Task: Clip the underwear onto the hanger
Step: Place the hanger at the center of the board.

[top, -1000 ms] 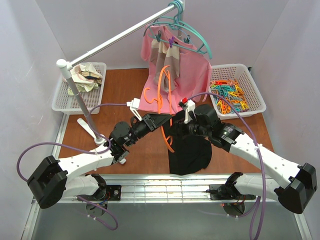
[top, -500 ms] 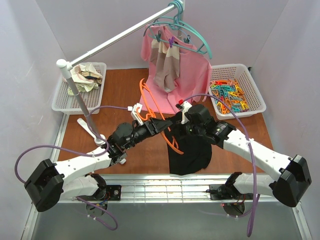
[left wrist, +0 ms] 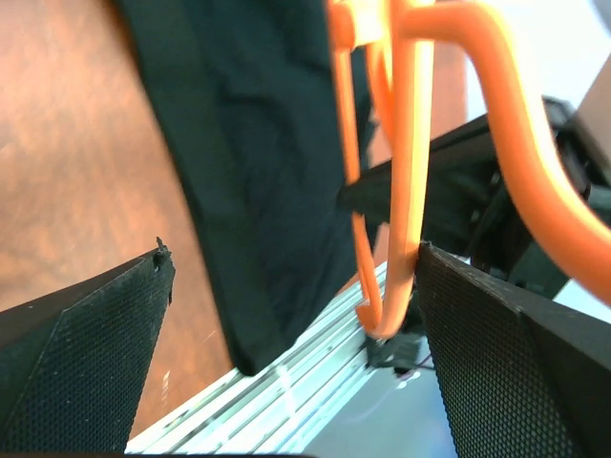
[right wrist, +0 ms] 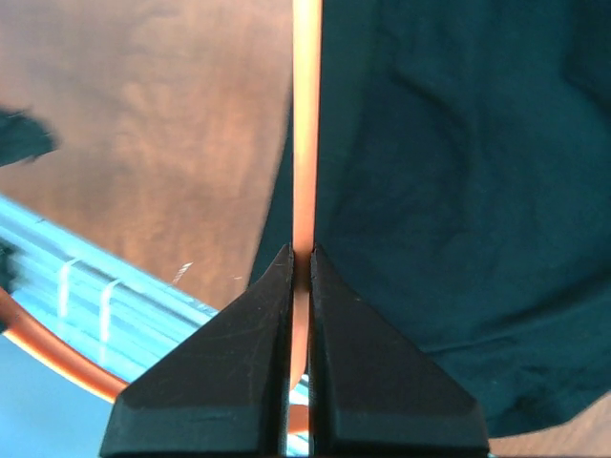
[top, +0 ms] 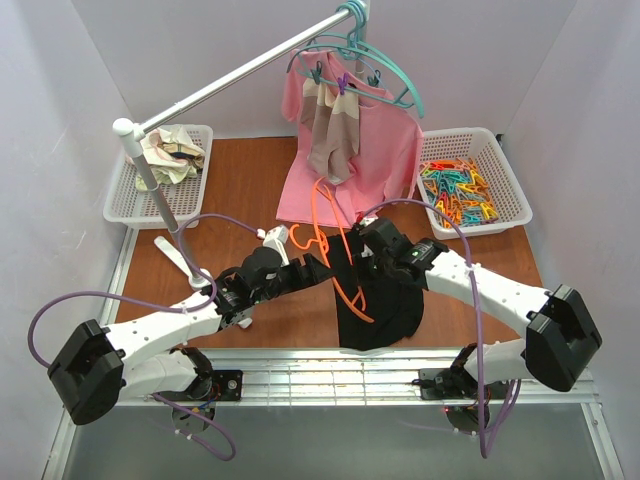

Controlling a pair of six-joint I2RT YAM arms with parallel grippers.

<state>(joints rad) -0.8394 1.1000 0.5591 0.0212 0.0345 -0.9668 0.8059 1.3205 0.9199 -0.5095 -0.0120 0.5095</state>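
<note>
here: brown counter [top: 240, 180], pale walls [top: 200, 40]; hanger [right wrist: 305, 114] runs near-far over underwear [right wrist: 458, 191]; right end effector [right wrist: 299, 256] grasping it, left end effector [left wrist: 293, 253] released.

Two arms, same build: left arm [top: 165, 322] and right arm [top: 500, 290] have white link shells, chunky black joint housings, black wrists. Purple cable [top: 45, 310] loops off each. White bracket [top: 272, 238] at the wrist. Left pincer [left wrist: 291, 253] fingers [left wrist: 76, 363] black, fine mesh texture; right pincer [right wrist: 299, 256] smooth black wedges. Black base mounts [top: 215, 385].

Both arms angled inward toward each other, left gripper [left wrist: 294, 252] spread wide, right gripper [right wrist: 298, 258] pinched on the hanger [right wrist: 305, 95]
</note>
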